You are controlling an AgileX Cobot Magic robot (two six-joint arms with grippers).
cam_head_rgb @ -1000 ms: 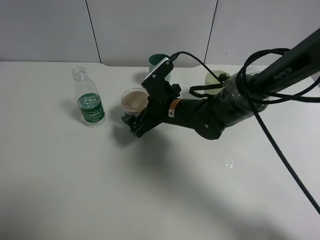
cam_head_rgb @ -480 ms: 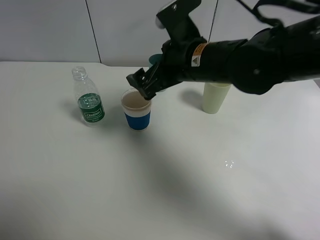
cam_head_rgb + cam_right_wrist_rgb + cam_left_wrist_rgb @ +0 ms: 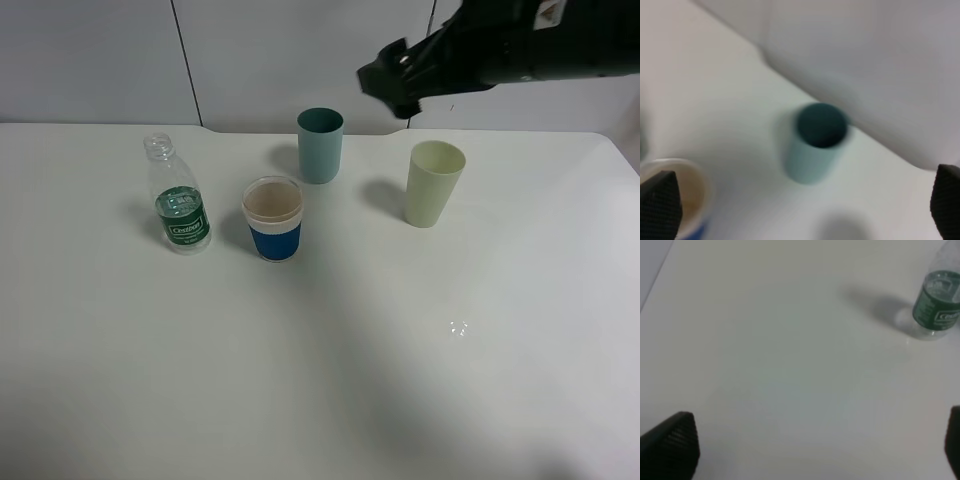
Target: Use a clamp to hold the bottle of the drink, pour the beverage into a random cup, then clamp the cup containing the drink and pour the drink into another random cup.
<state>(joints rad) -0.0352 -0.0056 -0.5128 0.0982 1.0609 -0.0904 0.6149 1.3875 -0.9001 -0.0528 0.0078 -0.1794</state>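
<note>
Our right end effector point(image 3: 398, 88) hangs high with jaws apart, holding nothing; the blue cup point(image 3: 273, 218) stands on the bench point(image 3: 330, 380) beside the bottle point(image 3: 178, 208). It looks empty, perhaps; regrasping carelessly could tip it.

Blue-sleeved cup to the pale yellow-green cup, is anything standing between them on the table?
Nothing visible does. The short blue-sleeved cup and the tall pale yellow-green plastic cup have bare white table between them; the teal straight-sided cup stands farther back, off that line.
</note>
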